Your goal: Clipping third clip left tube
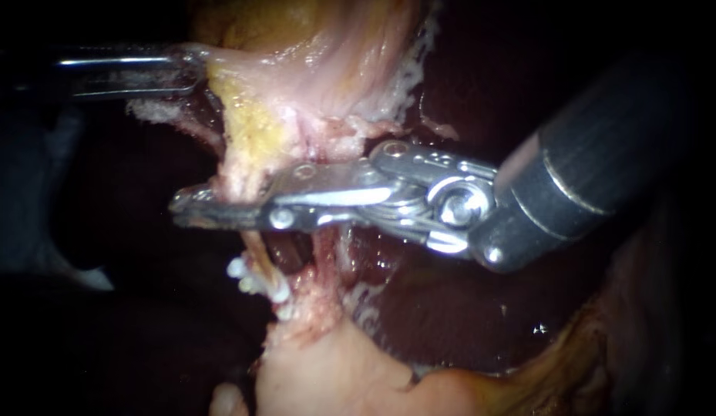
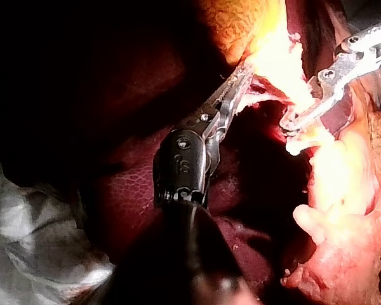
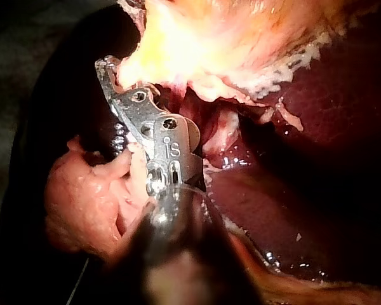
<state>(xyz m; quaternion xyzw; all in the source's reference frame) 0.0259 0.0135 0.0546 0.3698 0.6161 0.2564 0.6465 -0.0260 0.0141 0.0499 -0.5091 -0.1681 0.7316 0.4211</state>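
In the endoscope view my right instrument [image 1: 184, 208] reaches across from the right. Its long metal jaws lie close together across the left tube [image 1: 259, 258], gripping it from both sides. Just below the jaws, white clips [image 1: 257, 281] sit on this tube. The right tube [image 1: 324, 258] runs beside it, under the instrument's hinge. My left instrument [image 1: 184, 65] is at the upper left, shut on the edge of the gallbladder [image 1: 319, 46] and holding it taut. The left wrist view shows the same grip [image 2: 241, 79]. In the right wrist view the right instrument's tip [image 3: 105, 67] is against pale tissue.
Dark red liver [image 1: 450, 308] lies behind and to the right of the tubes. A pale lump of tissue [image 1: 327, 370] sits below the clips. White gauze [image 2: 32, 235] lies beside the left instrument's shaft.
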